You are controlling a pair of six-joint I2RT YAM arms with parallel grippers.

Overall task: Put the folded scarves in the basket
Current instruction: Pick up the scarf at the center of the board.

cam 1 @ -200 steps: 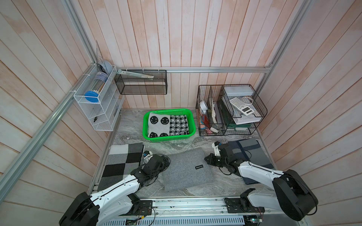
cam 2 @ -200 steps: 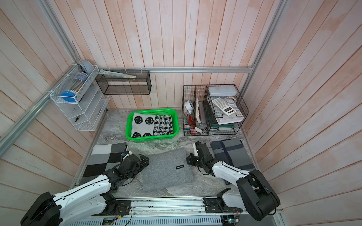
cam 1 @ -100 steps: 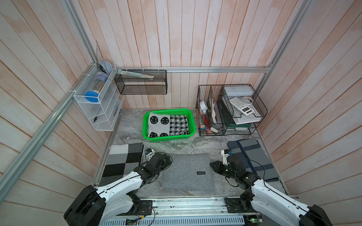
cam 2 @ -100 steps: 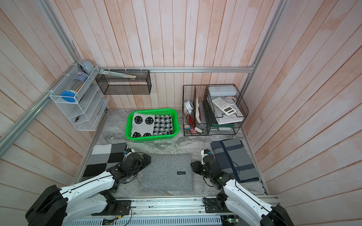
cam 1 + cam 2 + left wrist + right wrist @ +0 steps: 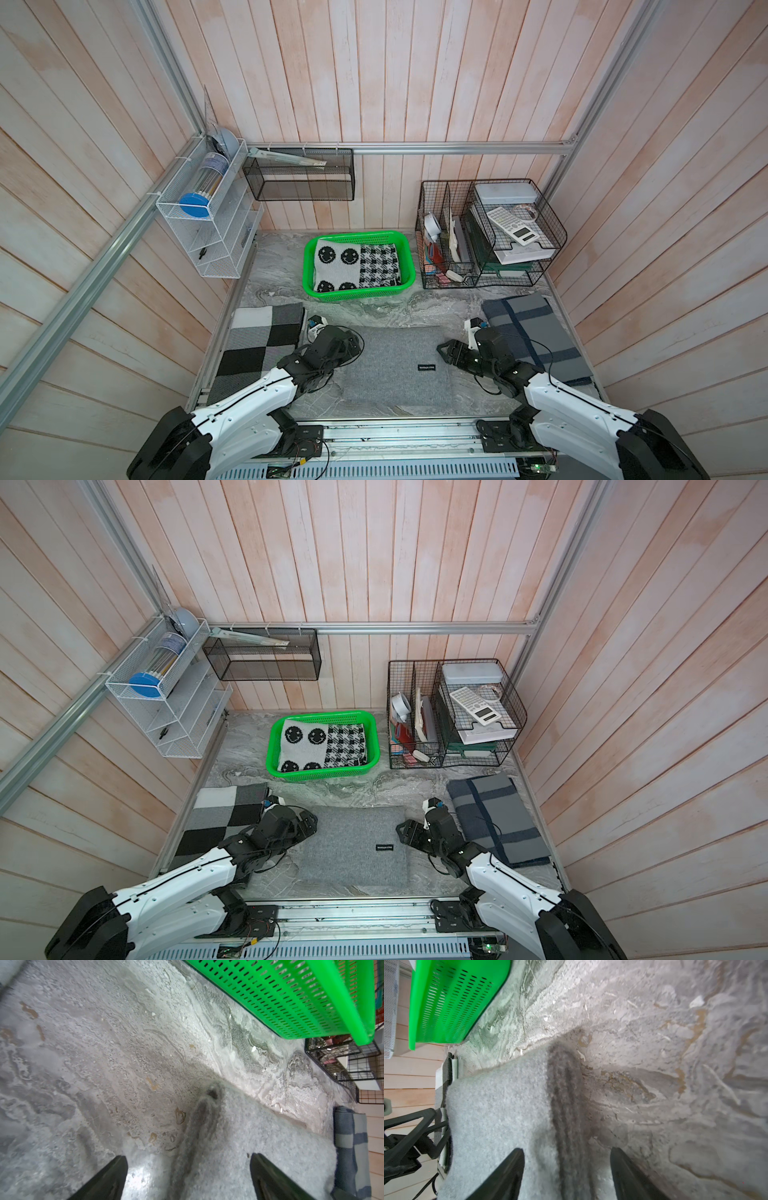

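Most of the marbled desk [image 5: 374, 307] was covered by cloth, leaving a bare strip across its middle, between the scarves and the basket. One grey scarf [image 5: 395, 361] lay folded flat at the front centre, well apart from the basket, its near edge close to the desk's front edge. A checked scarf [image 5: 262, 336] lay along the left wall and a blue plaid scarf [image 5: 536, 332] along the right. The green basket [image 5: 357, 293] stood at the back beside a black wire organizer [image 5: 478, 237], with a patterned scarf [image 5: 357, 262] inside. The left gripper [image 5: 188, 1157] straddled the grey scarf's left edge, jaws wide apart. The right gripper [image 5: 566, 1150] straddled its right edge, jaws spread, clamping nothing.
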